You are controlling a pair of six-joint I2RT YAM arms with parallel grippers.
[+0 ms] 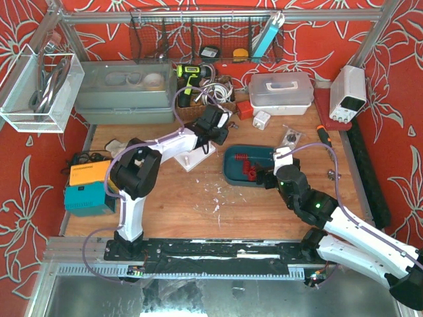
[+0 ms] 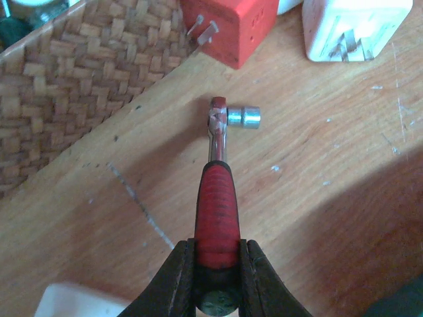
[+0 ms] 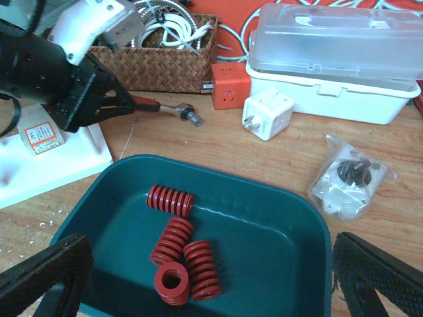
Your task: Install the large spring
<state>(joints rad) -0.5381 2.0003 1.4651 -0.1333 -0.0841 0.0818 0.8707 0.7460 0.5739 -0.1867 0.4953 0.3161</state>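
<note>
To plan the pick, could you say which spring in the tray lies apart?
The spring farthest from the right wrist camera, alone; the other three bunch together.

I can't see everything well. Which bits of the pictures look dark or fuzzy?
Left wrist view: a big shadow darkens the lower right of the table, while the ratchet is sharp. Right wrist view: the fingers in the bottom corners are fuzzy, but the springs are clear. Top view: evenly lit.
</note>
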